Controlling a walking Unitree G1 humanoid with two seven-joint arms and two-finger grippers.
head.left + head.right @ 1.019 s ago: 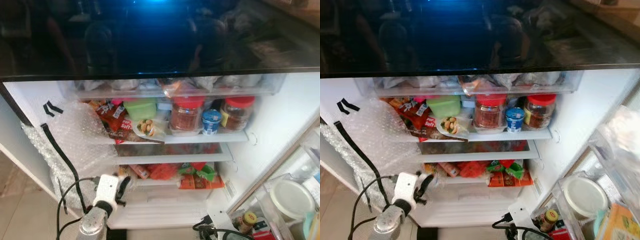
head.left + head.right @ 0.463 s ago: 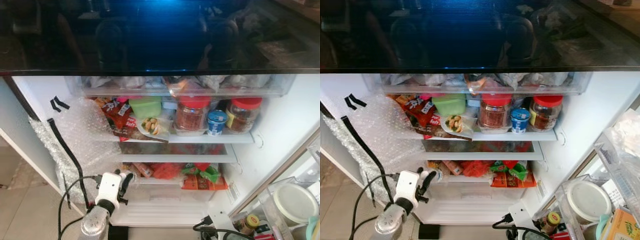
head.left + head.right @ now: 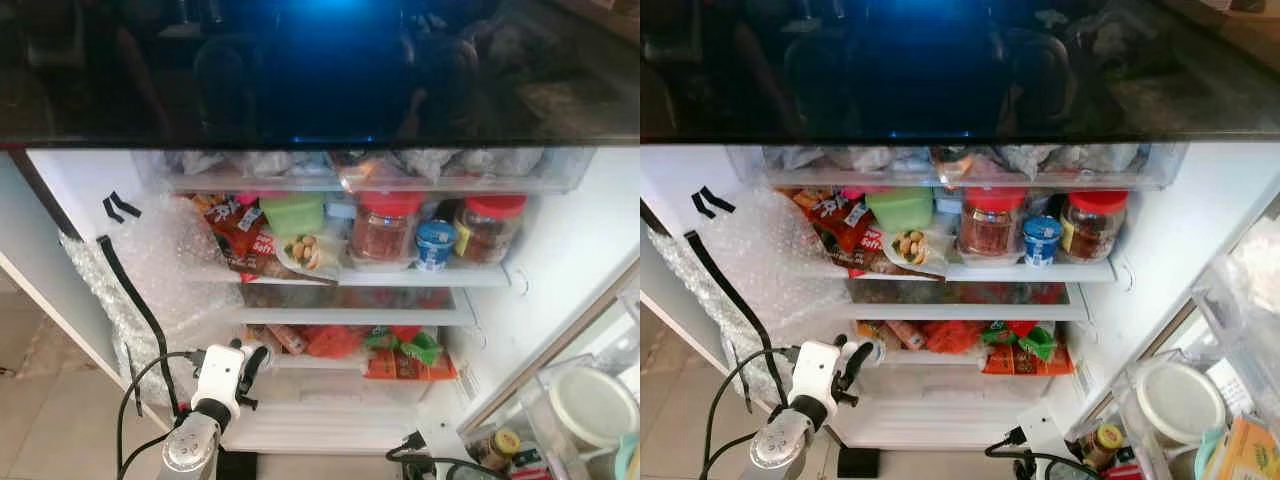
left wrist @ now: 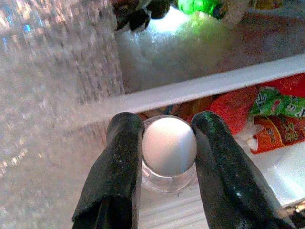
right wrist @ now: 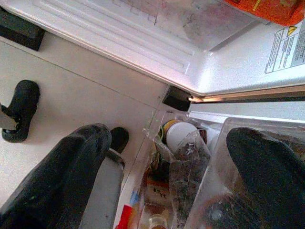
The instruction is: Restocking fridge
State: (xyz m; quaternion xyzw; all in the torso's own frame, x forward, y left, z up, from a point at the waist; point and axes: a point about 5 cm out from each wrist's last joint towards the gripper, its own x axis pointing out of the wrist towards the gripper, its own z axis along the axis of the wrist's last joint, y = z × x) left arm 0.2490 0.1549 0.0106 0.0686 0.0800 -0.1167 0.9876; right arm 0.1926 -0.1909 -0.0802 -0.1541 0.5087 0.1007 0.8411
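Your left gripper (image 4: 164,157) is clamped on a small clear cup with a white lid (image 4: 169,148), held low at the fridge's lower shelf (image 3: 350,315). Ease it in level, clear of the bubble wrap (image 3: 165,265). Right gripper (image 5: 167,176) hangs spread wide by the door bins (image 3: 590,400); can't make out what's in the cup

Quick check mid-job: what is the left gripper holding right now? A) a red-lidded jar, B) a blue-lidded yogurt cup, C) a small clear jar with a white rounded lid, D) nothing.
C: in the left wrist view the left gripper has its two black fingers pressed against either side of the small clear jar with a white rounded lid, in front of the fridge's lower shelf.
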